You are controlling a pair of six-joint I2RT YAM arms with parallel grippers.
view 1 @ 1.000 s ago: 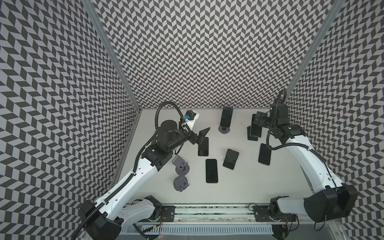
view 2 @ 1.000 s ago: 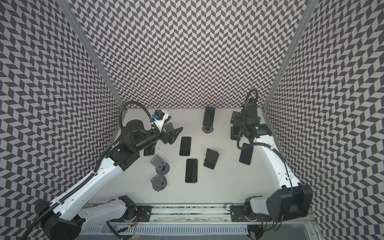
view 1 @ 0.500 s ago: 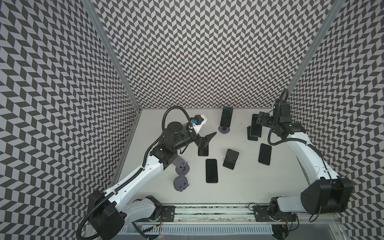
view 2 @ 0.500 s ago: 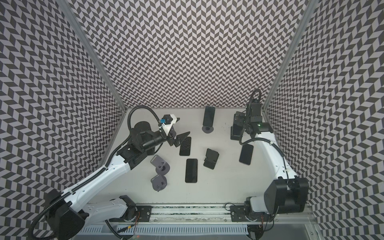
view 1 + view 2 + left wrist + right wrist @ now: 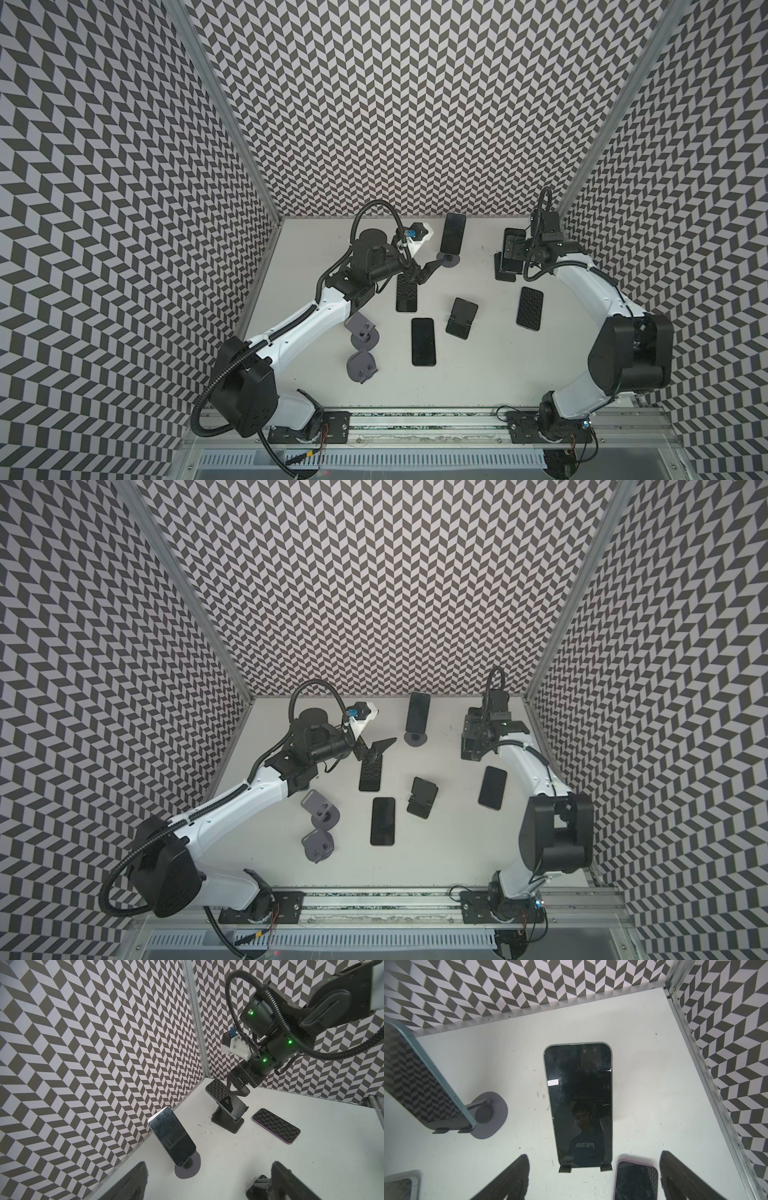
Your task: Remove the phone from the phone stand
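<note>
The phone (image 5: 579, 1105) leans back on a black stand (image 5: 227, 1124) near the right rear corner of the table (image 5: 478, 382). Two small lips catch its lower edge, which is what keeps the glossy slab from sliding off. The right gripper (image 5: 593, 1155) hangs over its lower end with jaws spread wider than the phone and nothing clamped, probably lined up to close on the long edges. Those thin rounded sides look like the only firm hold, since the glass face is slick.

A second phone (image 5: 172, 1138) with a pale teal rim stands steeper on a grey stand (image 5: 189, 1169) with a flat round foot, at the back middle. The left gripper (image 5: 209, 1165) faces it from a little way off, released and empty, its dark fingers (image 5: 133, 1180) wedge-shaped and matte.

Just beside the black stand a purple-edged phone (image 5: 276, 1126) lies flat, mirroring the chevron walls. Nearer the front lie two more flat phones (image 5: 424, 340), a folded black stand (image 5: 461, 316) and two bare grey stands (image 5: 359, 328), all on matte white board
</note>
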